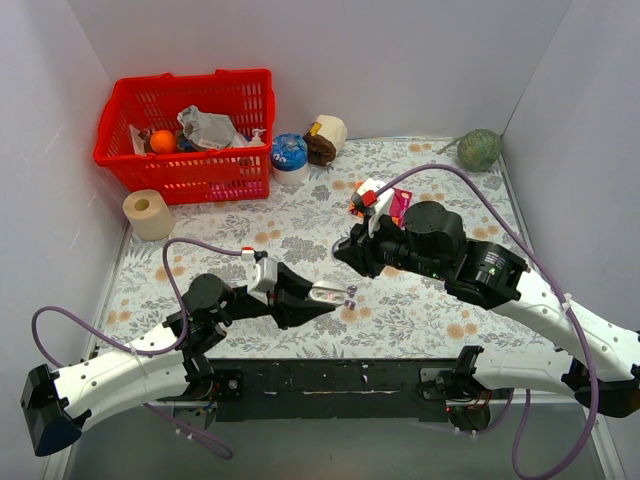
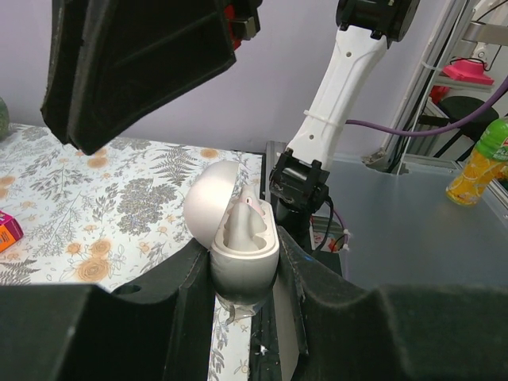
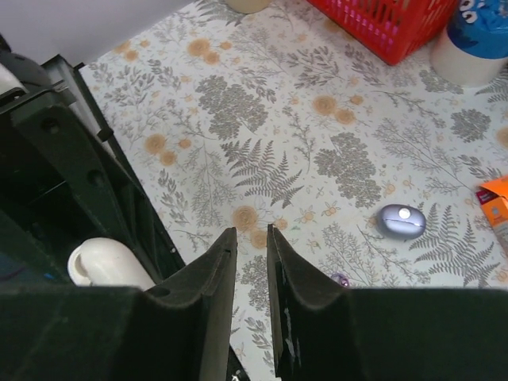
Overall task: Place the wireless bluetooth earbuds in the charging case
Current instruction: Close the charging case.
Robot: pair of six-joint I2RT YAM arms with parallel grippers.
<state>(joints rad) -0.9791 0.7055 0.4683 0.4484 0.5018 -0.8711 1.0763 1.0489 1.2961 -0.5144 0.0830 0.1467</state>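
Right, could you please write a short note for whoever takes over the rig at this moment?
Left hand: shut on the white charging case, lid open.
Right hand: narrowly open, nothing between its fingers, above the table beside the white case.
On the table: two purple earbuds and, beyond them, a closed lavender case.
Done: the white case is open; a white shape sits inside, but I cannot tell whether both white earbuds are seated.
Left: pick up the purple earbuds, open the lavender case, seat them. The second purple earbud is beside the first.
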